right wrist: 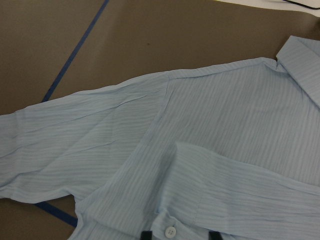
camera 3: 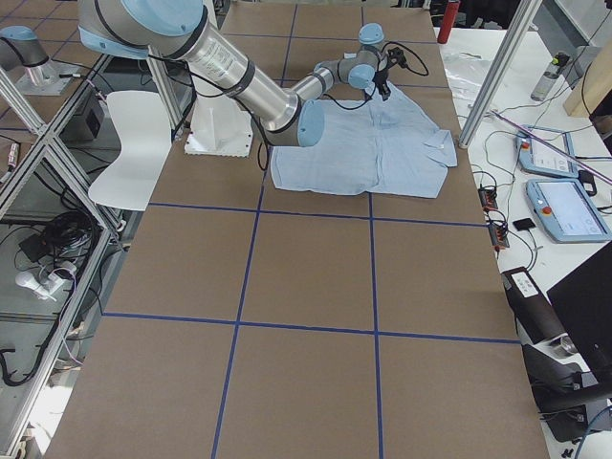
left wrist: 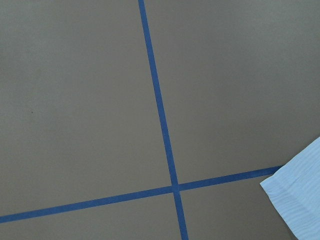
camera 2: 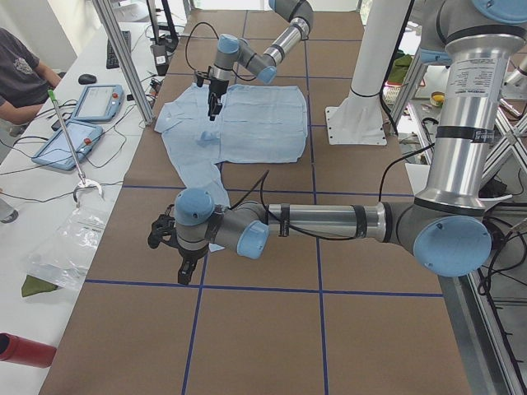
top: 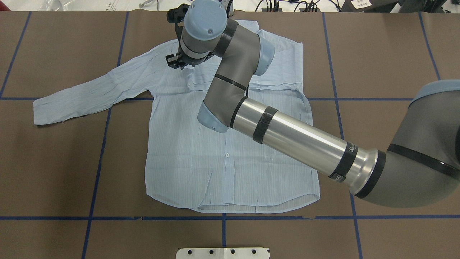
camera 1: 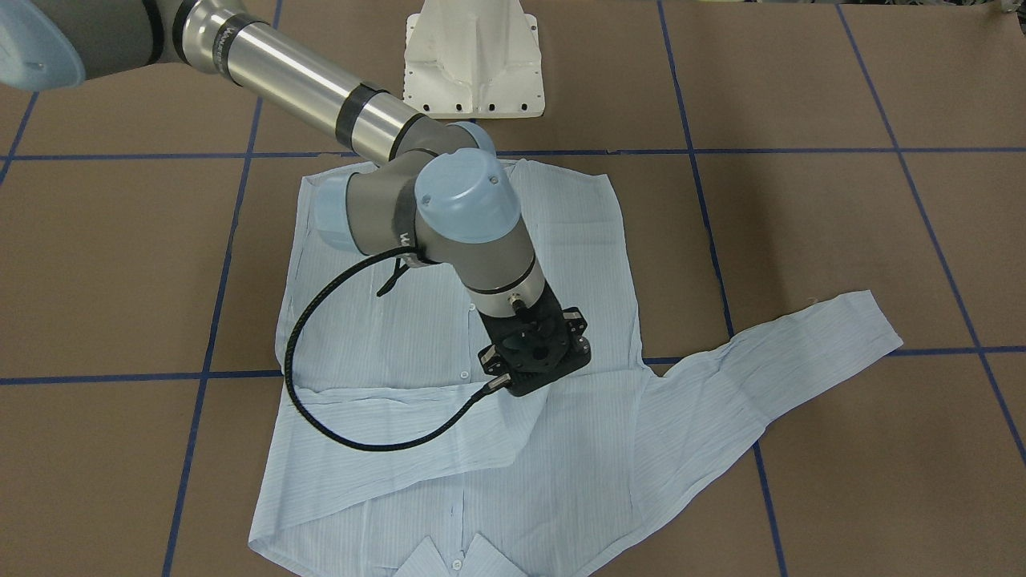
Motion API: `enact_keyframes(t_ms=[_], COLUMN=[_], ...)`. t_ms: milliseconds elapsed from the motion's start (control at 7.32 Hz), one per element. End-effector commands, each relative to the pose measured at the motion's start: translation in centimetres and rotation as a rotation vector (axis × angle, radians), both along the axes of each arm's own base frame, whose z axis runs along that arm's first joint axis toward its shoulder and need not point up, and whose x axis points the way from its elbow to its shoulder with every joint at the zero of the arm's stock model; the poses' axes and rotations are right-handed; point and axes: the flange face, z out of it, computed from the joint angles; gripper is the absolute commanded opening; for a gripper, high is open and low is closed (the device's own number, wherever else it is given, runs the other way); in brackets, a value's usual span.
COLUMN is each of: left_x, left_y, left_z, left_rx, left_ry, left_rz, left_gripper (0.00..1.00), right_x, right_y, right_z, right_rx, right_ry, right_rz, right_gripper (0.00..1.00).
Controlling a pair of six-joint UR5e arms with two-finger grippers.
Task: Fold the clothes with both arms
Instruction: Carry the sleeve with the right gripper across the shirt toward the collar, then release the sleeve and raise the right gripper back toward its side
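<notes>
The pale blue striped shirt point(top: 222, 154) lies flat, front up, collar at the far edge. One sleeve is folded across its chest point(camera 1: 401, 409). The other sleeve point(top: 90, 93) stretches out to the overhead view's left. My right gripper point(camera 1: 535, 357) hangs over the upper chest beside the collar. In the right wrist view its two fingertips point(right wrist: 145, 235) stand apart, empty, with a white button point(right wrist: 170, 231) between them. My left gripper point(camera 2: 185, 267) hovers by the outstretched sleeve's cuff point(left wrist: 300, 210). It shows only in the exterior left view, so I cannot tell whether it is open or shut.
The white pedestal base point(camera 1: 474, 60) stands at the robot's side of the brown table, which is marked with blue tape lines point(left wrist: 165, 140). Tablets point(camera 2: 95, 103), cables and a red bottle point(camera 2: 25, 350) lie on the operators' bench beyond the far edge.
</notes>
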Motion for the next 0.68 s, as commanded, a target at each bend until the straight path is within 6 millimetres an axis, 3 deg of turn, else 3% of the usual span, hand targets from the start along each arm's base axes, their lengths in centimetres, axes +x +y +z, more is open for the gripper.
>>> enact_keyframes(t_ms=[0,137,410,546], left_x=[0.0,0.0,0.2,2.4], left_y=[-0.5,-0.8,-2.4,-2.4], left_z=[0.4,0.4,-2.5,-3.3], left_rx=[-0.009,-0.009,-0.060,-0.066], left_ry=[0.000,-0.002,0.050,0.099], left_rz=[0.000,-0.001,-0.135,-0.199], left_gripper=[1.00,1.00,1.00,1.00], right_x=[-0.6,-0.6,0.0,0.9], right_y=[0.5,0.5,0.4,0.8], right_z=[-0.1,0.1,0.1,1.2], right_rx=[0.007,-0.013,-0.125,-0.172], right_ry=[0.003,-0.001,-0.045,-0.030], right_rz=[0.010,0.022,0.087,0.109], right_gripper=[1.00,1.00,1.00,1.00])
